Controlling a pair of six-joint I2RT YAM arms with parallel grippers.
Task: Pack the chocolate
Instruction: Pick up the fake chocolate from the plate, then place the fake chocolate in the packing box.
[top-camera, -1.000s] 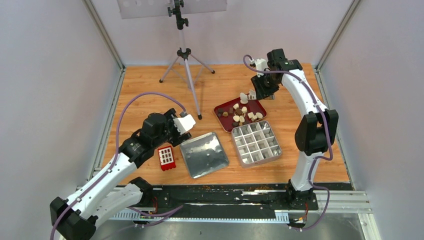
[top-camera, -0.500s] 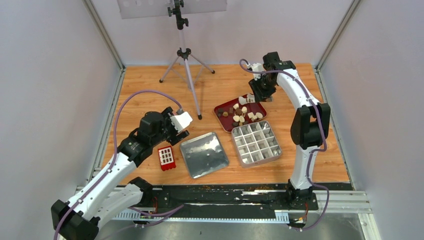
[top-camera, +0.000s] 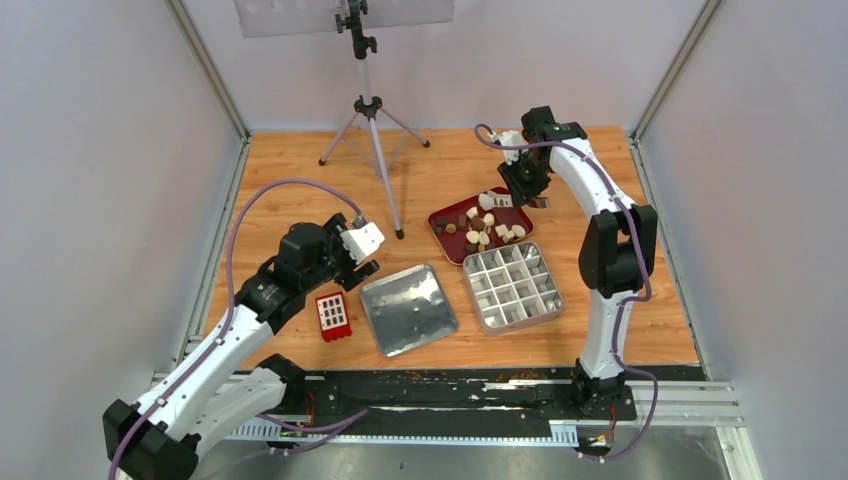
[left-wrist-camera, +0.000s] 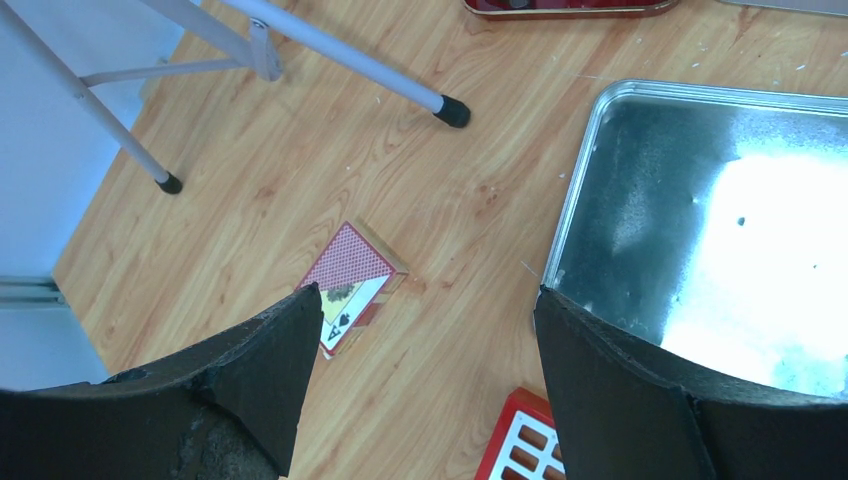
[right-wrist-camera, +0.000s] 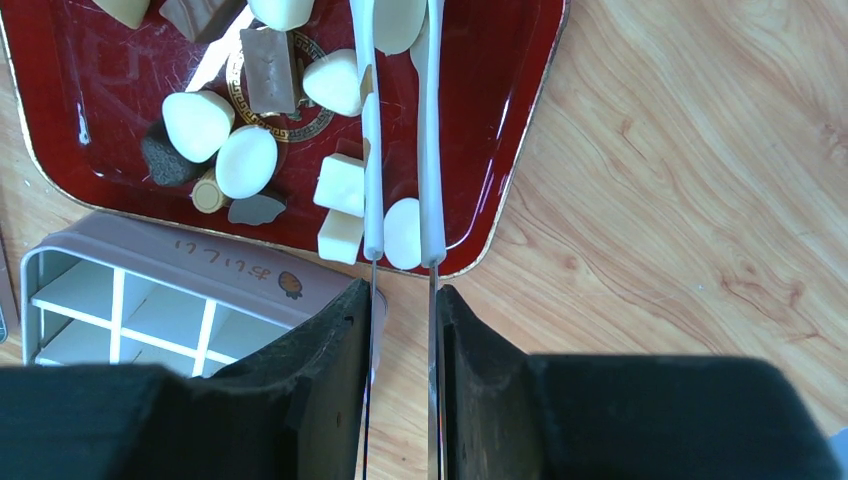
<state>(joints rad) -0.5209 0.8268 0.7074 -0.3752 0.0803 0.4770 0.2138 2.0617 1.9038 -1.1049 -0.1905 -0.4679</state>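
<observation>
- Here, far to the left of the red tray (right-wrist-camera: 485, 110), the left gripper (left-wrist-camera: 428, 295) hangs over the wooden table (left-wrist-camera: 300, 180). Its jaws are spread wide and it has hold of nothing.
- Under this gripper, also far left of the red tray, a pack of playing cards (left-wrist-camera: 352, 283) lies flat on the wood. In the wrist view the left finger hides a part of it.
- The small red block (top-camera: 333, 315) with white squares lies left of the red tray and nearer to the arm bases than the tray is.
- The metal lid (left-wrist-camera: 700, 230) lies flat between that block and the red tray, near the tray's near left side but apart from it.
- A tripod (top-camera: 370, 130) stands left of the red tray and farther back, with one foot near the tray's left corner.
- The chocolate (right-wrist-camera: 245, 160) lies loose inside the red tray, cream-white and dark brown pieces mixed, several of them touching.
- The divided box (right-wrist-camera: 230, 275) sits just beside the near side of the red tray; whether the two touch I cannot tell.
- The right gripper (right-wrist-camera: 402, 295) hangs over the right edge of the red tray. Its jaws stand narrow and are pressed on a pair of tweezers (right-wrist-camera: 430, 150).
- The white tips of the tweezers reach down inside the red tray's right rim, one on each side of a cream-white piece (right-wrist-camera: 403, 233), close against it.
</observation>
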